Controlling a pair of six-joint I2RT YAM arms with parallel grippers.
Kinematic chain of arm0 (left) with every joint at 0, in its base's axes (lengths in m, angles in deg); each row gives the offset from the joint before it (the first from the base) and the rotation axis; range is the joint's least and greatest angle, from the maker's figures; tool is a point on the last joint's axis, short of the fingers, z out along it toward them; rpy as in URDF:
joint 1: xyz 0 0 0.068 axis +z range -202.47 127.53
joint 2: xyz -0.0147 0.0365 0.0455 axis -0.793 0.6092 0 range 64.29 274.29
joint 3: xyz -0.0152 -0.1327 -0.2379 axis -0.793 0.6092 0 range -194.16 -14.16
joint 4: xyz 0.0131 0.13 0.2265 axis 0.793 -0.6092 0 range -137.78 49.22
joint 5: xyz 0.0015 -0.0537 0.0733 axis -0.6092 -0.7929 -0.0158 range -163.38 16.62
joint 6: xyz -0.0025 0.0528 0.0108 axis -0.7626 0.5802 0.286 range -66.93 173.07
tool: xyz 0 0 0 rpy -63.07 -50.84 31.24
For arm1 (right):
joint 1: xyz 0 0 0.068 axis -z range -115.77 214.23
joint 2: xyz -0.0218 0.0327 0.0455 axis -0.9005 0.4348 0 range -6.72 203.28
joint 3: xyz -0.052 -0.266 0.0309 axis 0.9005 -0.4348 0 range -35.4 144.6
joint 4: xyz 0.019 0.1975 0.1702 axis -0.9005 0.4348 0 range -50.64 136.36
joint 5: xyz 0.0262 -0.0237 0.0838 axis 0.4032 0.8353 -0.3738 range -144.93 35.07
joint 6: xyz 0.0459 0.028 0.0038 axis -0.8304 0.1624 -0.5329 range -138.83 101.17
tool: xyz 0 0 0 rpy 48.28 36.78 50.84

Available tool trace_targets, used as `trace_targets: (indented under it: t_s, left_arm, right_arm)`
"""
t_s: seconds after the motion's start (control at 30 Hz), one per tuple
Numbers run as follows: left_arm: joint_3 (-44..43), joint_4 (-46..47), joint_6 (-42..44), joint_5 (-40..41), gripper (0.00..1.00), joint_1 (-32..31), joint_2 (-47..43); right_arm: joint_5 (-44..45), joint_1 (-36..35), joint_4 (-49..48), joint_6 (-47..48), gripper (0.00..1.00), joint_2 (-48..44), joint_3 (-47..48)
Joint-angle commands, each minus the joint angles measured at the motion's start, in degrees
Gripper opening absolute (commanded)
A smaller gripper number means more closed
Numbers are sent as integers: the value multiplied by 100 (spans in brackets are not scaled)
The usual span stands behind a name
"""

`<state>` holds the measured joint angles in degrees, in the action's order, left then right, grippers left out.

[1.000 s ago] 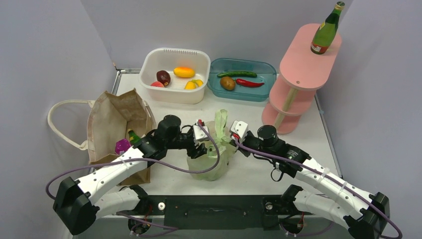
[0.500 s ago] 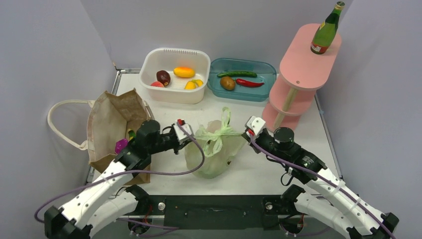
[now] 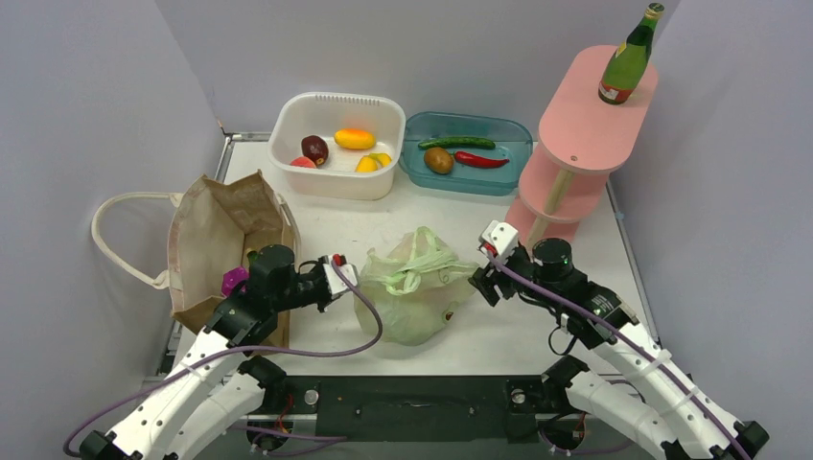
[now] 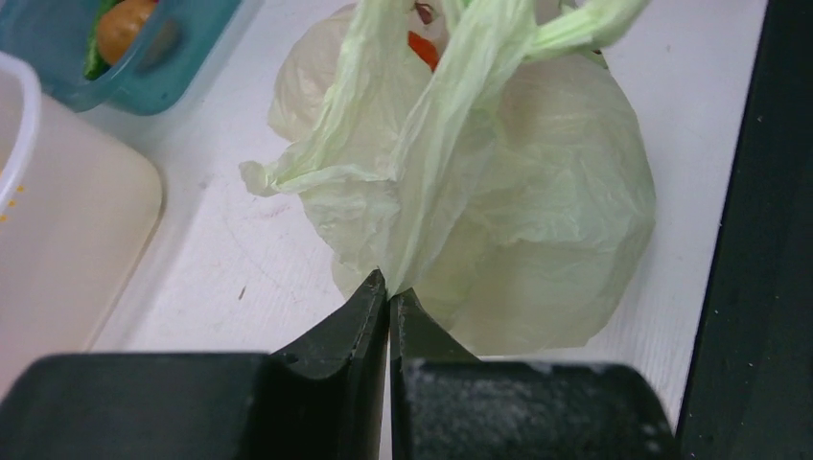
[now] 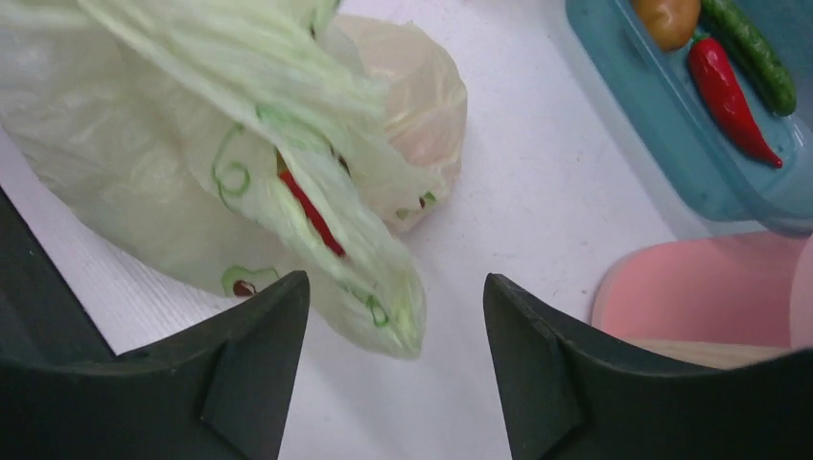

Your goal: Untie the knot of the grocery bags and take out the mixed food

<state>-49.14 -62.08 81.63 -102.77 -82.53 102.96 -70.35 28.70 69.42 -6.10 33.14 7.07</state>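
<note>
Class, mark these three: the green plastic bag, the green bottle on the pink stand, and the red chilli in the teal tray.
green plastic bag (image 3: 414, 309), top external view, bulging front side
green bottle (image 3: 625, 65), top external view, body
red chilli (image 5: 726, 96), right wrist view, middle

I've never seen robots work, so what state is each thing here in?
plastic bag: one handle pulled taut, food inside.
left hand: shut on the plastic bag's handle.
right hand: open, holding nothing.
paper bag: mouth open, purple packet inside.
green bottle: upright on the pink shelf.
</note>
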Motion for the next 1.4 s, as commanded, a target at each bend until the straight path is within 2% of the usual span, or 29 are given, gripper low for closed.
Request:
trace_targets:
  t_s: [0.0, 0.13, 0.23, 0.37, 0.43, 0.5, 0.53, 0.57, 0.6, 0.63, 0.67, 0.7, 0.77, 0.83, 0.87, 1.03, 1.1, 1.13, 1.17, 1.2, 1.27, 1.33, 1.37]
  left_arm:
    - [-217, 158, 626, -130, 0, -502, 224]
    - [-298, 292, 837, 31, 0, -892, 499]
    - [-351, 362, 852, 60, 0, -952, 567]
    - [-482, 367, 914, 121, 0, -953, 659]
    - [-546, 360, 948, 129, 0, -955, 708]
    - [-550, 374, 928, 170, 0, -951, 703]
    - [-533, 364, 935, 183, 0, -954, 663]
    - [-521, 287, 1008, 181, 0, -952, 630]
    - [-493, 255, 1085, 217, 0, -955, 562]
    - [-484, 207, 1114, 246, 0, -955, 522]
    - [-459, 162, 1215, 317, 0, -948, 453]
    - [-454, 67, 1298, 353, 0, -935, 420]
    - [-415, 45, 1581, 508, 0, -844, 374]
    - [-519, 177, 1740, 377, 0, -525, 530]
    - [-580, 271, 1747, 269, 0, -166, 625]
    - [-1342, 657, 1180, -97, 0, 854, 1320]
    - [-1728, 460, 1052, -202, 17, 1005, 1442]
    - [-1896, 25, 1176, -323, 34, 1008, 1472]
    - [-2269, -250, 1305, -623, 39, 953, 1519]
    - [-2444, -675, 1259, -723, 43, 872, 1537]
    - [-2921, -1006, 828, -720, 45, 495, 1557]
    - [-3213, -1192, 403, -661, 46, -21, 1521]
    - [-3264, -1166, -13, -459, 46, -501, 1485]
  right_arm:
    - [-249, -138, -433, 5, 67, 556, 812]
    - [-406, -364, -637, 230, 77, 1023, 1147]
    - [-443, -802, -755, 607, 77, 1235, 1186]
    - [-581, -1133, -660, 1159, 72, 1442, 1216]
    - [-583, -1185, -620, 1305, 67, 1514, 1219]
    - [-501, -1187, -637, 1406, 56, 1546, 1142]
    - [-452, -1181, -659, 1424, 46, 1544, 1132]
    - [-422, -1174, -664, 1445, 40, 1523, 1109]
    - [-411, -1175, -661, 1448, 29, 1498, 1107]
    - [-366, -1171, -660, 1393, 24, 1426, 1132]
    - [-339, -1161, -633, 1330, 10, 1388, 1162]
    - [-324, -1151, -598, 1215, 1, 1308, 1242]
    - [-327, -1102, -457, 1054, 0, 1193, 1393]
    - [-365, -915, -379, 771, 0, 1120, 1540]
    - [-387, -847, -377, 488, 0, 1110, 1581]
    - [-812, -45, -514, -1200, 0, 1398, 1923]
    - [-922, 47, -672, -1850, 0, 1485, 1942]
    - [-1021, 51, -758, -2173, 0, 1513, 1887]
    - [-1040, 47, -946, -2356, 0, 1515, 1852]
    - [-1033, 55, -1036, -2722, 0, 1523, 1784]
    - [-1000, 58, -1185, -3187, 0, 1559, 1728]
    - [-1003, 63, -1314, -3580, 0, 1567, 1675]
    - [-1005, 63, -1478, -3727, 0, 1555, 1649]
